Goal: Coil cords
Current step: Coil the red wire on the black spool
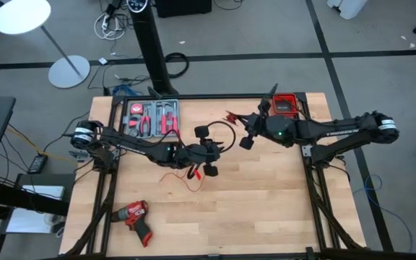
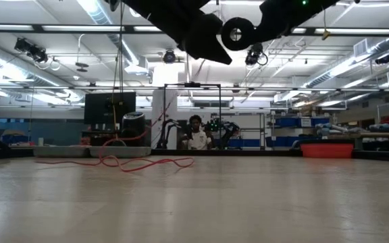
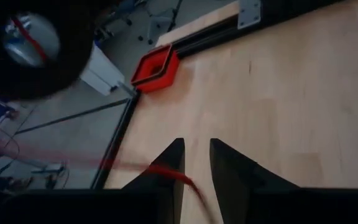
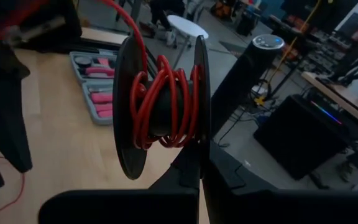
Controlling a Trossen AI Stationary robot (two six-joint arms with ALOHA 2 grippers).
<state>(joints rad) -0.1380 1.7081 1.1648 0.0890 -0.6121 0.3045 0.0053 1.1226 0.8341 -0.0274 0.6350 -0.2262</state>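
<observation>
Several red wire (image 4: pixel 160 99) loops, black spool (image 4: pixel 126 118)

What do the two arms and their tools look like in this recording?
Both arms are dark, jointed and slim, each with a silver-and-black cylinder at the base end. The right arm carries pale lettering along one link and a small green light near the wrist. Each tool ends in two dark, tapering wedge-shaped fingers, seen in the left wrist view.

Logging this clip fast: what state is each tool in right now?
Left tool: part open at the red wire, above mid-table.
Right tool: shut on the black spool wound with red wire.
</observation>
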